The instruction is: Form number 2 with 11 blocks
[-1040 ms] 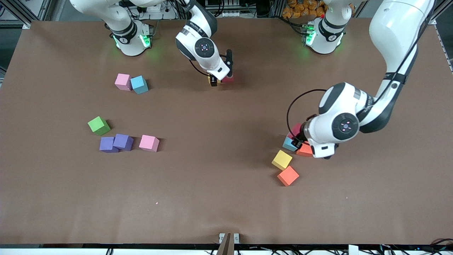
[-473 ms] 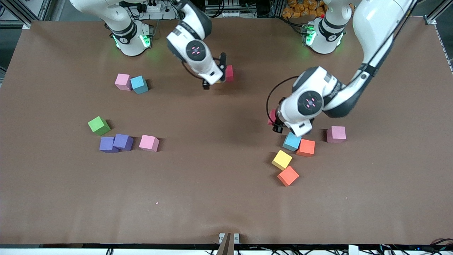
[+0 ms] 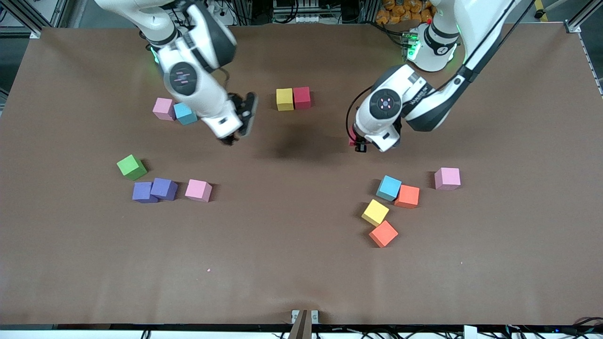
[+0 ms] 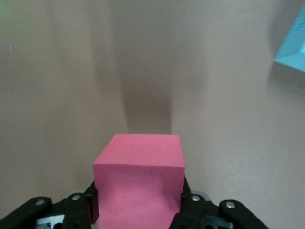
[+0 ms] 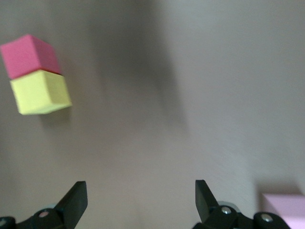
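Showing only a yellow foam cube [image 3: 284, 99] touching a red foam cube [image 3: 302, 97] near the brown table's [image 3: 301, 273] robot-side edge, the digit is barely begun; the left gripper [image 3: 358, 143] pinches a pink-red foam cube [image 4: 139, 183] above the table, the right gripper [image 3: 238, 127] hangs with fingers spread, and other cubes lie scattered.

Bare brown table [image 3: 301, 263] spans the frame's lower centre; block clusters crowd mid-left [image 3: 162, 188] and mid-right [image 3: 388, 207].

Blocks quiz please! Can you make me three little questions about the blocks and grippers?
1. True or false: the right gripper holds a block.
2. What colour is the block in the left gripper? A green, B red, C purple.
3. Which block touches the yellow block nearest the robots' bases?

Key: 1 false, it is open and empty. 2 B, the red block. 3 the other red block.
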{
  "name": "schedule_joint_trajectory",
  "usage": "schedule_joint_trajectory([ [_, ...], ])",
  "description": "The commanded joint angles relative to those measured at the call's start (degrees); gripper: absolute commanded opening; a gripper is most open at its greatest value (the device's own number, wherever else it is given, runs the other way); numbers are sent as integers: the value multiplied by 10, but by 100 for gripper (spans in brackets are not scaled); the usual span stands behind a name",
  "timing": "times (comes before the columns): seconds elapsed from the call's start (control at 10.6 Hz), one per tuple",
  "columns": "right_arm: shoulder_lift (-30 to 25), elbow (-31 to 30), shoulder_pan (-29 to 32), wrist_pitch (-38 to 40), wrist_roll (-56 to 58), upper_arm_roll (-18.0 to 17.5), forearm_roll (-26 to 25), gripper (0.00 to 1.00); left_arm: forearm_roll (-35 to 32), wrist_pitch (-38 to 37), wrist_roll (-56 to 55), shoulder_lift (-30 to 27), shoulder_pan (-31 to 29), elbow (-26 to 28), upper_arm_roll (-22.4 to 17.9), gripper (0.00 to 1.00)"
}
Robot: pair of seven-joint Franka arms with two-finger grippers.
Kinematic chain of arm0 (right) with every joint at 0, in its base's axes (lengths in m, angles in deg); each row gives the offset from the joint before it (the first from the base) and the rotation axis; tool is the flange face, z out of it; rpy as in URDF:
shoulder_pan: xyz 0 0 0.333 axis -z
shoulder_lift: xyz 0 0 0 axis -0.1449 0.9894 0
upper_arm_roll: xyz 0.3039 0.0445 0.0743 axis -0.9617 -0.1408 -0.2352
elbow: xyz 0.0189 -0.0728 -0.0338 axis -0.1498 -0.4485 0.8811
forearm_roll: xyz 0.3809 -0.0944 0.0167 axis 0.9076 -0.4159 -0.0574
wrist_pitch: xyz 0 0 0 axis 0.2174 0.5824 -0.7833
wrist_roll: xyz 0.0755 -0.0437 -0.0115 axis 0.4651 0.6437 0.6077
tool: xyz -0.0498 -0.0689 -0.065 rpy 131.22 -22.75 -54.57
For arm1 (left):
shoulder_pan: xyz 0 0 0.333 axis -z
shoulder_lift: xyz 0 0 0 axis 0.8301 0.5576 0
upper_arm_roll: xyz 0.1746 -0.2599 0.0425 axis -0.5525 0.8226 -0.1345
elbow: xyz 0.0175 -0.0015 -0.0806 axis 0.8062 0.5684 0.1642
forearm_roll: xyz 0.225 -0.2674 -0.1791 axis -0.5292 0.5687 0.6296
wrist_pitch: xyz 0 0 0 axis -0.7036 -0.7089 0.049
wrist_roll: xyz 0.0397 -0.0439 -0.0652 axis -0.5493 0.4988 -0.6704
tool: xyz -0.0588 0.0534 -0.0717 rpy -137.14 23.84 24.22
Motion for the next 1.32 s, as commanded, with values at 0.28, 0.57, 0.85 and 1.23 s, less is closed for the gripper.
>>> schedule_joint_trajectory([
  [0.28,110,108,116,-36,56,12,-70,100,13,73,-98,-55,-8,99,45,17],
  [0.57,153,169,115,-38,147,16,-84,100,13,115,-145,-55,-4,131,67,17],
  [0.85,206,170,145,-82,162,28,-103,100,11,150,-171,-55,14,141,72,17],
  [1.23,240,168,125,-129,160,47,-108,100,7,168,-189,-47,46,141,72,17],
])
